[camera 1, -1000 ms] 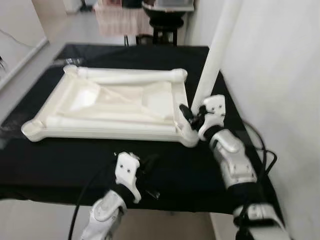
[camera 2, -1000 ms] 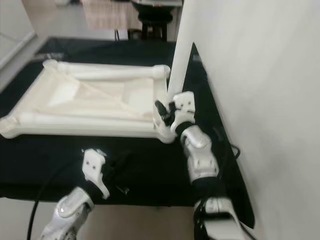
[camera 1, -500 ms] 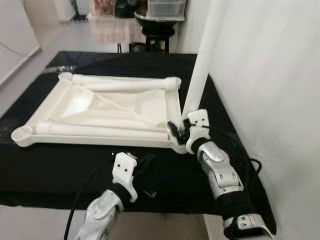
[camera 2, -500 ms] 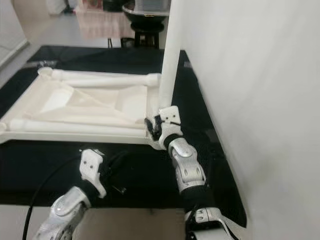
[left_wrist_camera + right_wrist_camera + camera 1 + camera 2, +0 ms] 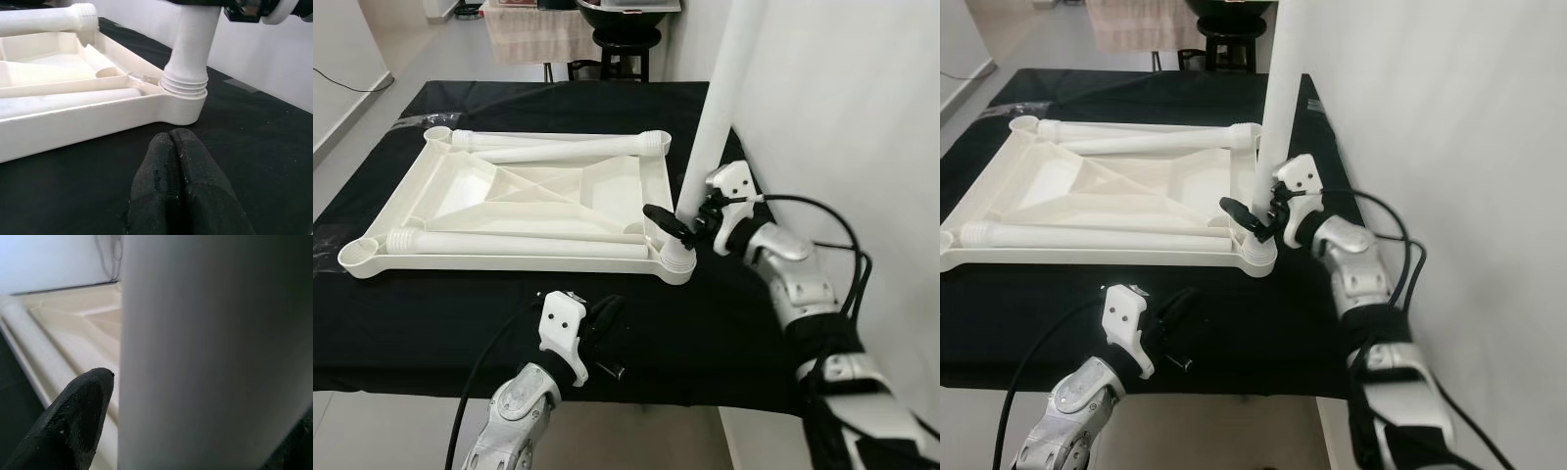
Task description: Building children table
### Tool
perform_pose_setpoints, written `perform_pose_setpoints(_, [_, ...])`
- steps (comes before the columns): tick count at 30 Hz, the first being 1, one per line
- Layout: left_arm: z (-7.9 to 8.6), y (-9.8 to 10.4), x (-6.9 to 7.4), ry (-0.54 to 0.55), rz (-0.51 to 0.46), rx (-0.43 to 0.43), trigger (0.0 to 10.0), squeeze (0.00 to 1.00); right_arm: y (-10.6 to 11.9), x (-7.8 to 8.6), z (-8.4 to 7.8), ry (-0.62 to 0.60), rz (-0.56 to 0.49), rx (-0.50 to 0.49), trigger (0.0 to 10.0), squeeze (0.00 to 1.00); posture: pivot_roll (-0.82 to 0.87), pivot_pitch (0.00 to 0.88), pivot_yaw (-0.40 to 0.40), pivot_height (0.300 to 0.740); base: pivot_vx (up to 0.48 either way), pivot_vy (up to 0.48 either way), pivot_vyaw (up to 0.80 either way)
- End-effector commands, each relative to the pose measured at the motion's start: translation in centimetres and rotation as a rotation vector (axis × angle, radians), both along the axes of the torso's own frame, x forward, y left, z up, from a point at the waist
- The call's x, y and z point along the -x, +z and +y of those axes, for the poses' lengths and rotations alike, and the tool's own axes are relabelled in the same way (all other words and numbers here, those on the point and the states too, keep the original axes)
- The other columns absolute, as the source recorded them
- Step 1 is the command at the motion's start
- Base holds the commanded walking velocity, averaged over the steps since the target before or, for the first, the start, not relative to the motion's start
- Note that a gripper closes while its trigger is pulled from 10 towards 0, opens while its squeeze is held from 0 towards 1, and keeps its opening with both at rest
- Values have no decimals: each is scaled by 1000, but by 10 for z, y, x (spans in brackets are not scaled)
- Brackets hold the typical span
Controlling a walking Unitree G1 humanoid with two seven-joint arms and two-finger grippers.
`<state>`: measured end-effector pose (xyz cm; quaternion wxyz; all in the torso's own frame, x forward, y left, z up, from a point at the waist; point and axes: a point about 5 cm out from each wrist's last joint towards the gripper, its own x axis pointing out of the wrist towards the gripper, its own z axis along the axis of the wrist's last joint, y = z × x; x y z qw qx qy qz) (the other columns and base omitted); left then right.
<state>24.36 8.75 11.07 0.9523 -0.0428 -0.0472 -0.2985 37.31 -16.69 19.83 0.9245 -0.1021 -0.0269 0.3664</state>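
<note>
An upside-down white plastic table top (image 5: 509,262) lies on a black cloth. A white table leg (image 5: 724,88) stands upright in its near right corner socket (image 5: 183,100). My right gripper (image 5: 680,223) is open around this leg just above the socket, and one black finger (image 5: 73,421) shows beside the leg (image 5: 205,357). Three loose legs lie inside the table top, two along the far side (image 5: 558,145) and one along the near side (image 5: 509,245). My left gripper (image 5: 607,323) rests shut on the cloth in front of the socket corner, its fingers (image 5: 161,181) pressed together and holding nothing.
A white wall (image 5: 862,98) runs close along the right side. A black cable (image 5: 822,211) loops by my right arm. A dark stool (image 5: 626,29) and a draped stand are behind the surface. The cloth's front edge (image 5: 411,377) is near my left arm.
The camera has shifted. My right forearm now reaches in from further right, its gripper open around the upright leg at the corner. The left gripper stays shut on the cloth.
</note>
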Motion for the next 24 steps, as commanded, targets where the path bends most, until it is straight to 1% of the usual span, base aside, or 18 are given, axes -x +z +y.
perform_pose_setpoints(1, [-1,-3,1,0,12,4,10000,0,-5,0,-1,28,19,17,10000,0,100,70,-51,740,0,0,0])
perform_pose_setpoints(2, [-1,-3,1,1,12,3,10000,0,-4,0,-6,55,41,5,627,0,100,70,-51,740,0,0,0])
perform_pose_setpoints(3, [-1,-3,1,1,12,3,10000,0,-4,0,-6,55,41,5,627,0,100,70,-51,740,0,0,0])
perform_pose_setpoints(4, [-1,-3,1,1,12,2,10000,0,-4,1,-7,67,52,-3,0,0,102,71,-50,740,0,0,0])
perform_pose_setpoints(8, [-1,-3,1,0,13,2,10000,0,-7,1,-11,98,79,-19,0,0,98,73,-48,740,0,0,0])
perform_pose_setpoints(13, [-1,-3,1,0,14,3,10000,0,-11,1,-14,99,100,-51,0,0,98,73,-48,740,0,0,0])
perform_pose_setpoints(16, [-2,-3,2,0,14,4,10000,0,-20,5,-16,94,123,-115,0,0,79,78,-50,740,0,0,0])
perform_pose_setpoints(21, [-2,-3,2,0,14,4,10000,0,-23,6,-17,88,128,-131,0,0,79,78,-50,740,0,0,0])
perform_pose_setpoints(22, [-2,-3,2,-1,15,5,10000,0,-28,9,-17,75,141,-140,0,0,68,85,-50,740,0,0,0])
perform_pose_setpoints(23, [-1,-3,3,-2,15,7,10000,0,-46,10,-14,-116,167,-108,0,0,69,92,-60,740,0,0,0])
perform_pose_setpoints(24, [-1,-3,3,-2,15,8,10000,0,-58,12,-13,-258,177,-78,0,0,69,92,-60,740,0,0,0])
